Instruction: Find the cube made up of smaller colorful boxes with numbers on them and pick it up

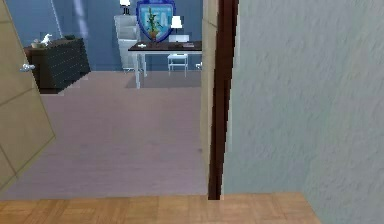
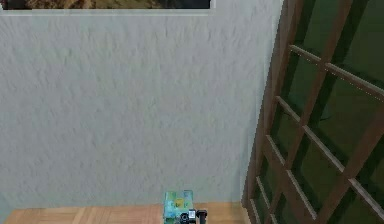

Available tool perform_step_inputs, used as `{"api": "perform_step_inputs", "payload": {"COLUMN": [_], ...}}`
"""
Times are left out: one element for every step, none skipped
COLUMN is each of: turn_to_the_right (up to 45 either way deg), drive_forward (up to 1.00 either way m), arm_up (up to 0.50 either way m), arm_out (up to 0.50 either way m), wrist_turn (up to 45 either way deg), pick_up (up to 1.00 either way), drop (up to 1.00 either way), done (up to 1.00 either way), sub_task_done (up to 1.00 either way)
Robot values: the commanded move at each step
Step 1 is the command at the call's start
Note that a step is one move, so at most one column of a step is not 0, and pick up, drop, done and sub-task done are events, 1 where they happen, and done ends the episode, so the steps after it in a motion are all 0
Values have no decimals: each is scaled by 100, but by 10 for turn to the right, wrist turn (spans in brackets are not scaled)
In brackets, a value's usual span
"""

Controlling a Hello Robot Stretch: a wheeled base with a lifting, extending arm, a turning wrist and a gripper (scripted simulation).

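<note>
My jaws (image 2: 193, 215) low by wall (image 2: 120, 100), probably tucked for driving; teal block (image 2: 179, 199) there; grip, hold: cannot tell. Desk (image 1: 165, 47) past door frame (image 1: 222, 100).

No text, number, label or sign can be read on anything.

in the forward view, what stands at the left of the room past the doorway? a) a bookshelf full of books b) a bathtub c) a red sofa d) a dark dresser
d: a low dark dresser with drawer fronts stands at the forward view's left on the purple-grey floor, with small pale things on top.
</note>
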Motion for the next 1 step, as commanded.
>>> {"api": "perform_step_inputs", "payload": {"turn_to_the_right": [0], "drive_forward": [0], "arm_up": [0], "arm_out": [0], "wrist_turn": [450], "pick_up": [0], "drop": [0], "done": [0], "sub_task_done": [0]}}
